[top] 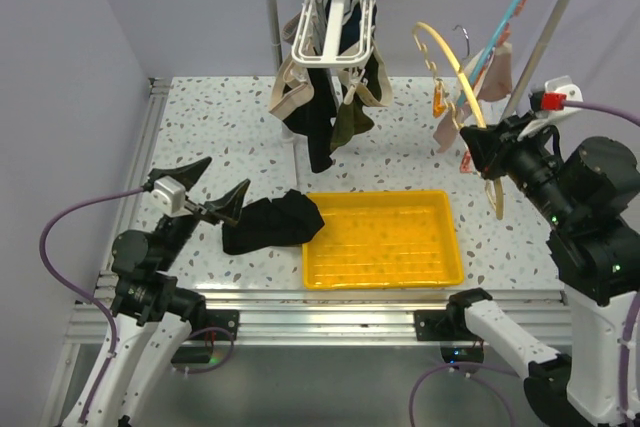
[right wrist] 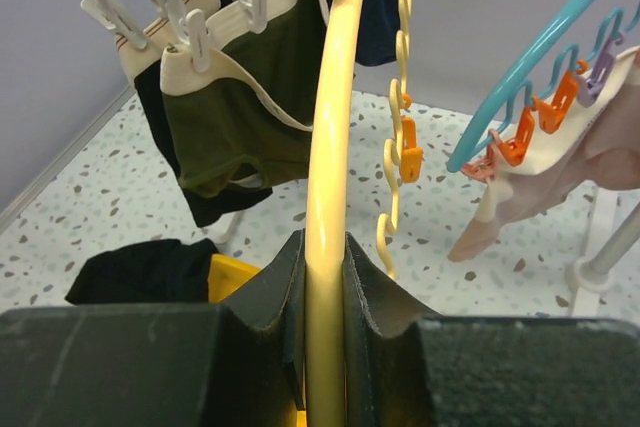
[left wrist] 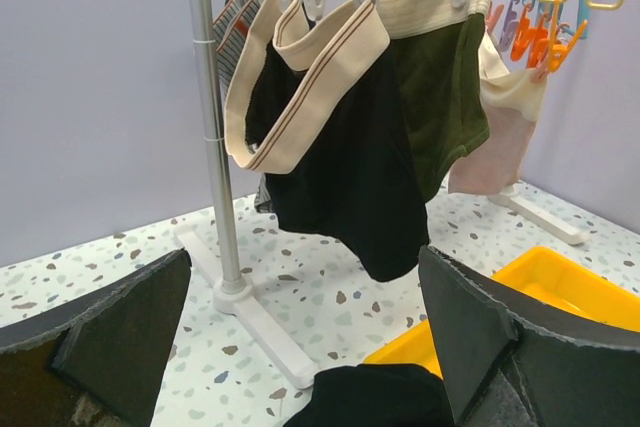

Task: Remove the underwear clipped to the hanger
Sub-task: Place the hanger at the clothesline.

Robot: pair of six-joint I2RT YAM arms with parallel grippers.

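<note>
The underwear [top: 330,107] hangs mostly in one bunch from the white clip hanger [top: 340,7] on the rack [left wrist: 210,127], held by the waistbands. Among it you see an olive piece [left wrist: 440,97] and a black one with a cream band [left wrist: 350,167]. A pink-beige piece [right wrist: 560,167] is clipped to the teal hanger [right wrist: 540,57] further right, and one black piece [top: 270,222] already lies on the table [top: 220,127], touching the left rim of the yellow tray [top: 380,195]. The cloth looks light, soft and limp, so it will probably fold and slide between the fingers. I think the thick waistband just under a clip is the best place to take it. Pull downward and slowly, because the hanger hangs free and will likely swing toward you. Your left end effector [top: 228,172] stands wide open and holds nothing, well up over the table beside the black piece. Your right end effector [right wrist: 325,257] is narrow and clamped on the arm of the yellow hanger [right wrist: 335,97]. The clips on that hanger that show in the right wrist view carry no cloth.
</note>
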